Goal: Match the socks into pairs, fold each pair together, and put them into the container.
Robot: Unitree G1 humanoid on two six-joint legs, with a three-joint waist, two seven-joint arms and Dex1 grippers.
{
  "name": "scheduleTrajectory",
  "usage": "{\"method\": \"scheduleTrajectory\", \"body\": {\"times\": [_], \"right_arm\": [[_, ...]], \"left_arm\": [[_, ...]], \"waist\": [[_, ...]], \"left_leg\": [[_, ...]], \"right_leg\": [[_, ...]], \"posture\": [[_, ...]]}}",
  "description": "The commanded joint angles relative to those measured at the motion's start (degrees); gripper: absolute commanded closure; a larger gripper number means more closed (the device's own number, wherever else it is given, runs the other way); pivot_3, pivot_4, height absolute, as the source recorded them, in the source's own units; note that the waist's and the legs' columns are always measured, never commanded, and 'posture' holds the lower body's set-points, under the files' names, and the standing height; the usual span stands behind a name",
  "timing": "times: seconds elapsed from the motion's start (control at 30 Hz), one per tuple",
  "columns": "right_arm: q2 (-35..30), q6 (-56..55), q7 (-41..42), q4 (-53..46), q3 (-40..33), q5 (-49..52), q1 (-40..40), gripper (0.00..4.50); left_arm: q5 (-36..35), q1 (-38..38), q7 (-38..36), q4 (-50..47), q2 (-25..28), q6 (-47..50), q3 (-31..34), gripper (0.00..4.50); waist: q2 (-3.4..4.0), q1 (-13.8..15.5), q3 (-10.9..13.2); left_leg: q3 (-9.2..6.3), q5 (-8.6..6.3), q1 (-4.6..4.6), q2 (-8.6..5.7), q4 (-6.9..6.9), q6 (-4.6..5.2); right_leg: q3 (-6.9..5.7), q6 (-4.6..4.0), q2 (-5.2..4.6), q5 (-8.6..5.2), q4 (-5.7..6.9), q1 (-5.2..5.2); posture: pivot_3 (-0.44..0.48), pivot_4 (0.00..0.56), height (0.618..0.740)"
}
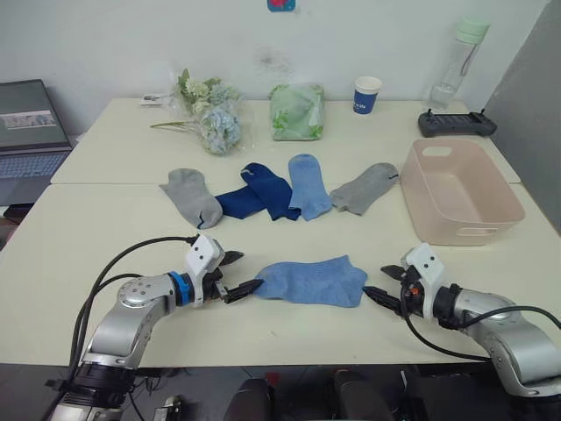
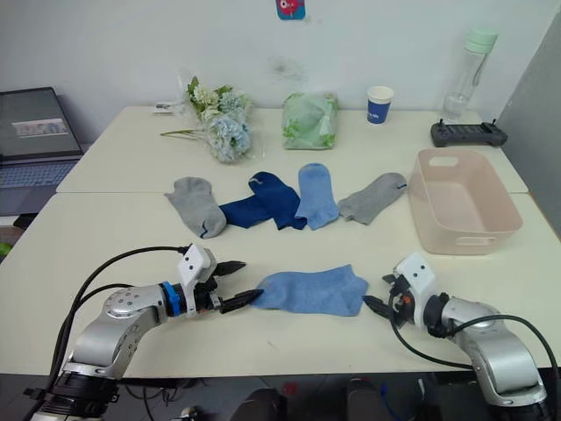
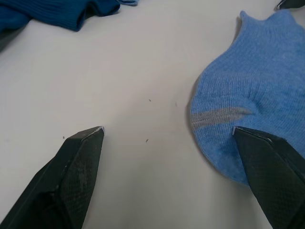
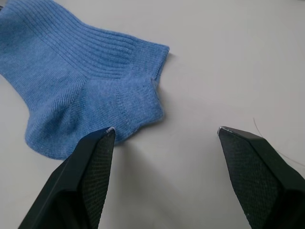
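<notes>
**Sock sitting dead centre between both grippers, long axis pointing arm to arm**

So going left to right: the left gripper (image 1: 235, 274) is low over the table (image 1: 105, 228) with its fingers spread wide. In its wrist view one fingertip is touching the toe end of the light blue sock (image 1: 313, 281), while the other is out over bare table, so nothing is pinched yet.

The sock lies flat on the near side of the table, long axis running left-right, toe towards the left arm and cuff towards the right arm. Each gripper has its own end right in front of it, so neither is really nearer.

The right gripper (image 1: 386, 288) is also splayed open and holding nothing. Its wrist view puts one fingertip just at the heel/cuff edge.

Further back there's a row of the others: grey sock (image 1: 191, 196), the navy pair (image 1: 257, 191) overlapping, second light blue sock (image 1: 307, 184), another grey one (image 1: 365, 187). The pink container (image 1: 459, 190) is at the right, looks empty.

My guess: whatever comes next is gripping this sock by its ends, and the left one needs to shift sideways to straddle the toe.
</notes>
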Motion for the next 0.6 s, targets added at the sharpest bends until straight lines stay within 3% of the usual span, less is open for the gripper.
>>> {"method": "scheduleTrajectory", "body": {"times": [0.03, 0.13, 0.23, 0.43, 0.53, 0.6], "right_arm": [[-0.29, -1.61, 0.42, -0.32, 0.62, 1.09, -1.17, 0.8], [-0.19, -2.42, 0.39, 0.61, 1.84, 0.62, -1.43, 0.8], [-0.42, -3.75, 1.0, 1.49, 3.33, 0.2, -1.94, 1.38], [-0.43, -3.6, 1.14, 1.51, 2.76, 1.95, -2.06, 3.52], [-1.13, -2.51, 1.96, -0.21, 1.9, 3.86, -1.51, 4.48], [-1.21, -0.28, 1.78, -2.73, 1.48, 6.04, -1.37, 4.48]], "left_arm": [[2.06, 1.4, -1.39, -1.13, -0.08, -1.46, -3.24, 0.59], [2.88, 2.03, -1.91, -1.83, 0.5, -1.93, -3.86, 1.51], [2.9, 2.3, -1.92, -2.08, 0.73, -2.16, -3.71, 2.41], [2.65, 1.9, -2.39, -2.04, 0.58, -2.48, -3.6, 4.31], [1.88, 1.68, -2.93, -2.19, 0.24, -2.54, -3.24, 4.5], [1.44, 1.67, -3.2, -2.47, 0.25, -2.43, -2.99, 4.5]], "waist": [[0.0, 0.01, -0.01], [0.02, 0.04, -0.02], [0.04, -0.01, -0.03], [0.04, 0.0, -0.03], [0.05, -0.01, -0.03], [0.05, 0.0, -0.03]], "left_leg": [[-0.01, 0.0, 0.0, -0.01, 0.0, 0.0], [-0.03, 0.0, 0.0, 0.0, 0.0, 0.0], [-0.01, -0.01, 0.0, 0.01, -0.01, 0.01], [-0.02, 0.0, 0.01, 0.01, -0.01, 0.01], [-0.03, -0.01, 0.0, 0.01, -0.01, 0.01], [-0.03, -0.01, 0.0, 0.01, -0.01, 0.01]], "right_leg": [[0.0, 0.0, 0.0, 0.0, 0.0, 0.0], [-0.03, 0.01, 0.0, 0.0, -0.01, 0.01], [-0.02, 0.01, 0.0, 0.0, -0.02, 0.01], [-0.03, 0.01, 0.0, 0.0, -0.01, 0.01], [-0.04, 0.01, 0.0, 0.0, 0.0, 0.01], [-0.03, 0.01, 0.0, 0.0, -0.01, 0.01]], "posture": [[0.0, 0.15, 0.74], [0.0, 0.15, 0.74], [0.0, 0.15, 0.74], [0.0, 0.15, 0.74], [0.0, 0.15, 0.74], [0.0, 0.15, 0.74]]}}
